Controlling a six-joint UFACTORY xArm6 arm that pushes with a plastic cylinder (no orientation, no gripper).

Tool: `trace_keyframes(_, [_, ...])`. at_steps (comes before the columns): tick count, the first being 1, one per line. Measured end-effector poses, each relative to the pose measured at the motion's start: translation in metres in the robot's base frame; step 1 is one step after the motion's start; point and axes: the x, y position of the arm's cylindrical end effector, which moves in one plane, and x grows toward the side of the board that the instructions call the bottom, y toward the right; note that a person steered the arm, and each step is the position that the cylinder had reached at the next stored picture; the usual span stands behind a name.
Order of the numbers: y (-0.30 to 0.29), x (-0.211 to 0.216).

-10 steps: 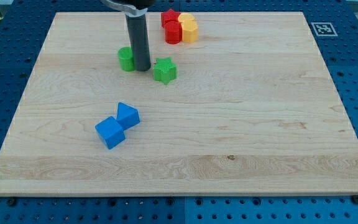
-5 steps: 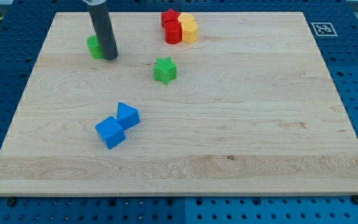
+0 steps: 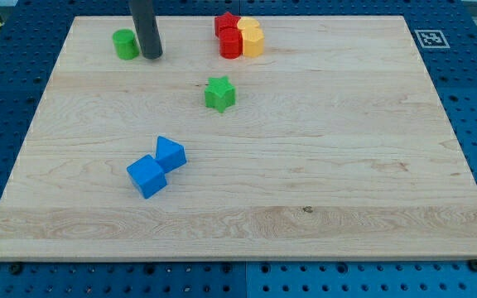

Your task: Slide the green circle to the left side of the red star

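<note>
My tip had no jaws and held nothing, standing just right of the green circle, which lay well left of the red star, so it probably needed repositioning next.

- green circle sits near the board's top-left; my tip is just right of it, about touching
- bare strip from my tip rightward to the red star; nothing stands in it
- red star packed tight with a second red block below it and yellow blocks on its right; that side is blocked
- green star sits below the red star, apart from the cluster, with a gap between
- two blue blocks touching, well below the green circle, off that strip
- right half and bottom of the board lie open
</note>
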Motion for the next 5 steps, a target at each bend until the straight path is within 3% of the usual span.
trace_keyframes(5, [-0.038, -0.006])
